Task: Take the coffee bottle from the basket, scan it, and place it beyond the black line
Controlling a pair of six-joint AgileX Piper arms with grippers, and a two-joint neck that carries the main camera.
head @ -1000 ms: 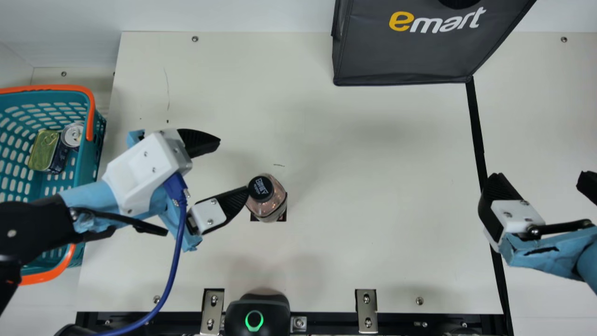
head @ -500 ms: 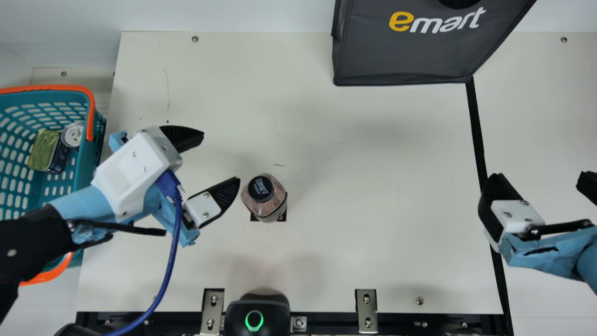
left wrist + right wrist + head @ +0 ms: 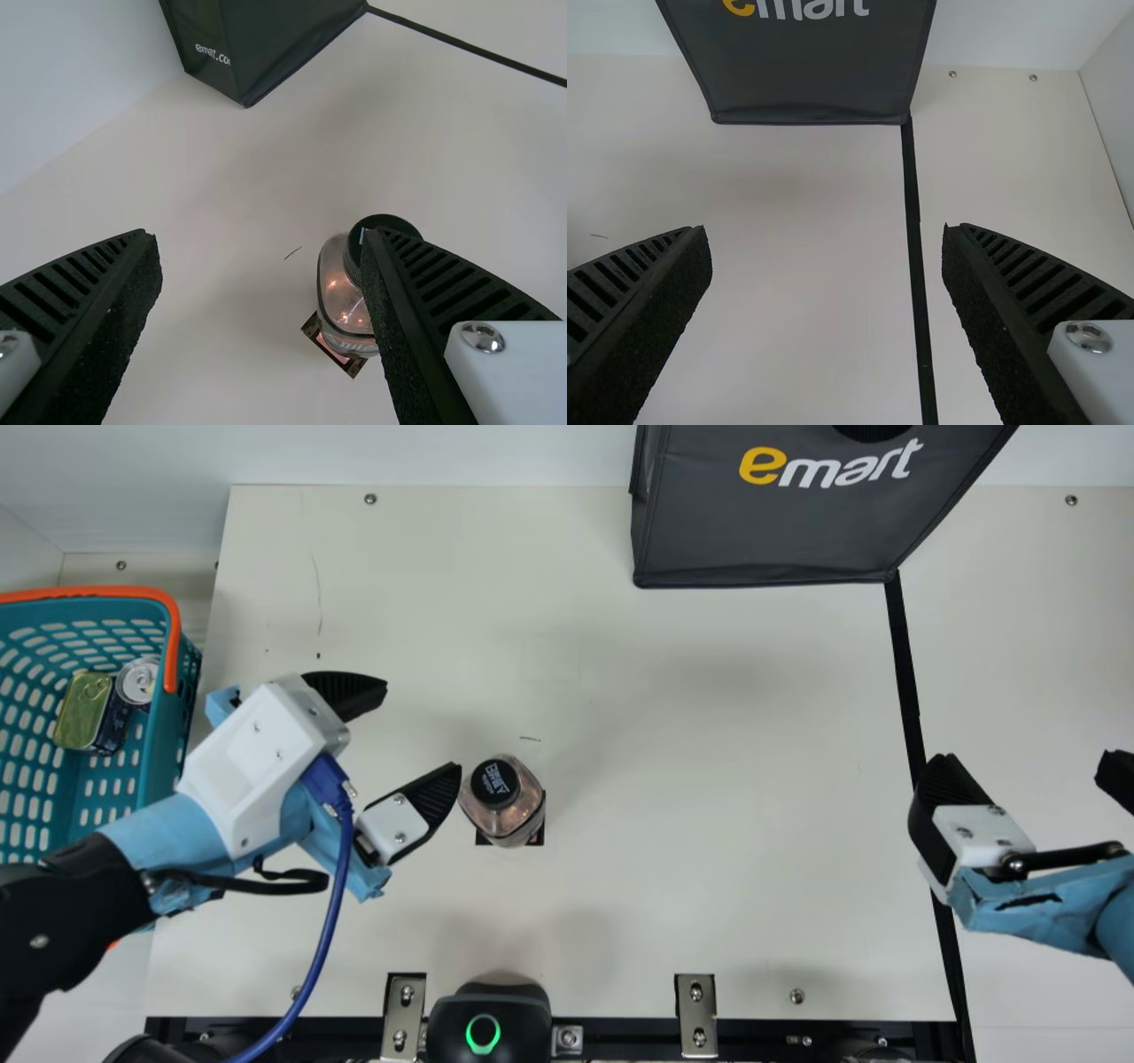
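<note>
The coffee bottle (image 3: 507, 806), pinkish with a black cap, stands upright on the table over a small dark square. Just left of it, my left gripper (image 3: 423, 724) is open and holds nothing. From the left wrist, the bottle (image 3: 341, 301) is partly hidden behind one finger of my left gripper (image 3: 257, 232). My right gripper (image 3: 1028, 766) is open and empty over the black line (image 3: 904, 664). In the right wrist view the line runs between the fingers of my right gripper (image 3: 827, 227). The basket (image 3: 164, 762) is at the far left.
Two cans (image 3: 89, 708) lie in the basket. A dark bag (image 3: 771, 531) stands at the back beside the line's far end. The scanner (image 3: 487, 1019) with a green ring sits at the front edge, between metal brackets (image 3: 695, 1014). A blue cable (image 3: 332, 912) hangs from the left arm.
My left gripper has drawn back to the left from the bottle, then shifted slightly back toward it, staying open. The bottle and right arm have kept still.
</note>
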